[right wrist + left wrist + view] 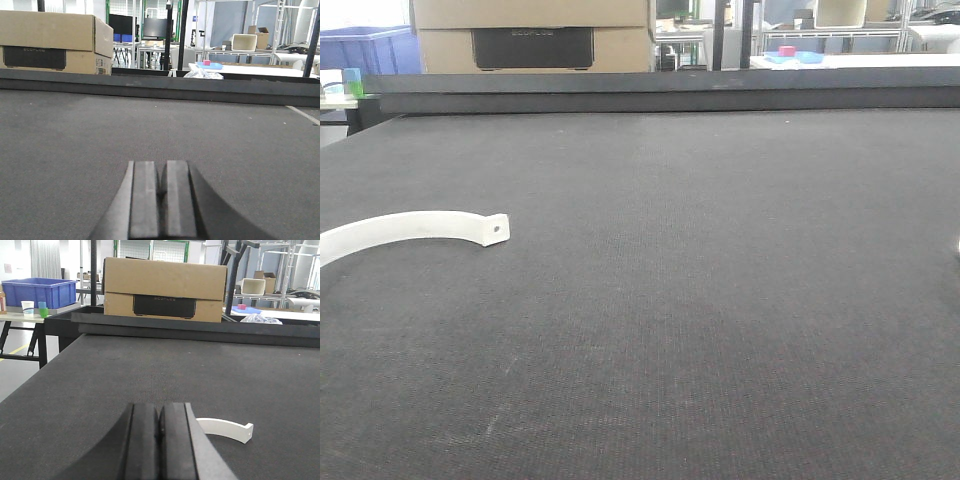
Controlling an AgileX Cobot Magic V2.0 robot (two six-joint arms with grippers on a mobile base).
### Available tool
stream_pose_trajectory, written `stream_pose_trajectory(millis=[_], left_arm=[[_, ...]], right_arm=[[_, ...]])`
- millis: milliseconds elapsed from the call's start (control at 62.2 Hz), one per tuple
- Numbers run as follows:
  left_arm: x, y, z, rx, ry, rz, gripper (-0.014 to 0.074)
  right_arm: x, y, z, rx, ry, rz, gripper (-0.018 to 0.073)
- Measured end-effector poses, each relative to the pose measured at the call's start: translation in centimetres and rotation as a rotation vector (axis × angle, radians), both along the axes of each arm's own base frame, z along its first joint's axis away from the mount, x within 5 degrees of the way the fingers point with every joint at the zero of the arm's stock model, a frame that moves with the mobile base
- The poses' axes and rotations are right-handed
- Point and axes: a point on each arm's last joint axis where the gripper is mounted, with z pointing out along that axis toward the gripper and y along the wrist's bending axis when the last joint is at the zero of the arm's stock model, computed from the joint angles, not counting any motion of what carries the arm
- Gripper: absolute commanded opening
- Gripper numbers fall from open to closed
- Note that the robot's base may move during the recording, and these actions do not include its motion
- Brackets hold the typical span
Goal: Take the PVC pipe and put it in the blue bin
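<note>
Left tool (159, 440) and right tool (161, 200) both pressed together, empty; curved PVC pipe (410, 224) looks light, stiff, slick, so pinch across its thin mid-arc.

The left gripper (160, 415) sits low over the black table (150, 365), its 2 pads pressed together with nothing between them. The curved white PVC pipe (225, 429) lies flat at its 3 o'clock, just beside. A cardboard box (165, 289) stands at 12 o'clock, the blue bin (39, 292) at 10 o'clock.
</note>
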Motion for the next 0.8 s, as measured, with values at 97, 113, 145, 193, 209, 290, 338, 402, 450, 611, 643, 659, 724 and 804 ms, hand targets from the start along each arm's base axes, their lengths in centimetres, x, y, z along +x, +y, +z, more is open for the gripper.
stream_pose_trajectory(millis=[97, 113, 145, 193, 209, 290, 338, 402, 450, 611, 643, 659, 724, 804], left_arm=[[0.0, 0.0, 0.0, 0.000, 0.000, 0.000, -0.0111], [0.0, 0.0, 0.0, 0.000, 0.000, 0.000, -0.0111], [0.0, 0.0, 0.0, 0.000, 0.000, 0.000, -0.0111], [0.0, 0.0, 0.0, 0.000, 0.000, 0.000, -0.0111], [0.0, 0.0, 0.0, 0.000, 0.000, 0.000, -0.0111], [0.0, 0.0, 0.0, 0.000, 0.000, 0.000, -0.0111], [0.0, 0.0, 0.1, 0.000, -0.006, 0.000, -0.0111], [0.0, 0.0, 0.1, -0.002, -0.008, -0.001, -0.0111], [0.0, 0.0, 0.1, -0.002, -0.009, -0.001, -0.0111], [0.0, 0.0, 0.1, -0.002, -0.011, -0.001, -0.0111], [0.0, 0.0, 0.1, -0.002, -0.011, -0.001, -0.0111], [0.0, 0.0, 0.1, -0.002, -0.011, -0.001, -0.0111], [0.0, 0.0, 0.1, -0.002, -0.011, -0.001, -0.0111], [0.0, 0.0, 0.1, -0.002, -0.011, -0.001, -0.0111]], right_arm=[[0.0, 0.0, 0.2, 0.001, -0.019, -0.001, -0.0169], [0.0, 0.0, 0.2, 0.001, -0.024, -0.002, -0.0169], [0.0, 0.0, 0.3, 0.002, -0.034, -0.002, -0.0169], [0.0, 0.0, 0.4, 0.003, -0.049, -0.003, -0.0169], [0.0, 0.0, 0.5, 0.003, -0.054, -0.004, -0.0169], [-0.1, -0.1, 0.9, 0.006, -0.100, -0.007, -0.0169], [-0.2, -0.1, 1.2, 0.008, -0.133, -0.009, -0.0169], [-0.2, -0.1, 1.5, 0.009, -0.163, -0.011, -0.0169], [-0.2, -0.1, 1.6, 0.010, -0.174, -0.012, -0.0169], [-0.3, -0.1, 1.6, 0.010, -0.179, -0.012, -0.0169], [-0.3, -0.1, 1.6, 0.010, -0.179, -0.012, -0.0169], [-0.3, -0.1, 1.6, 0.010, -0.179, -0.012, -0.0169], [-0.3, -0.1, 1.6, 0.010, -0.179, -0.012, -0.0169], [-0.3, -0.1, 1.6, 0.010, -0.179, -0.012, -0.0169]])
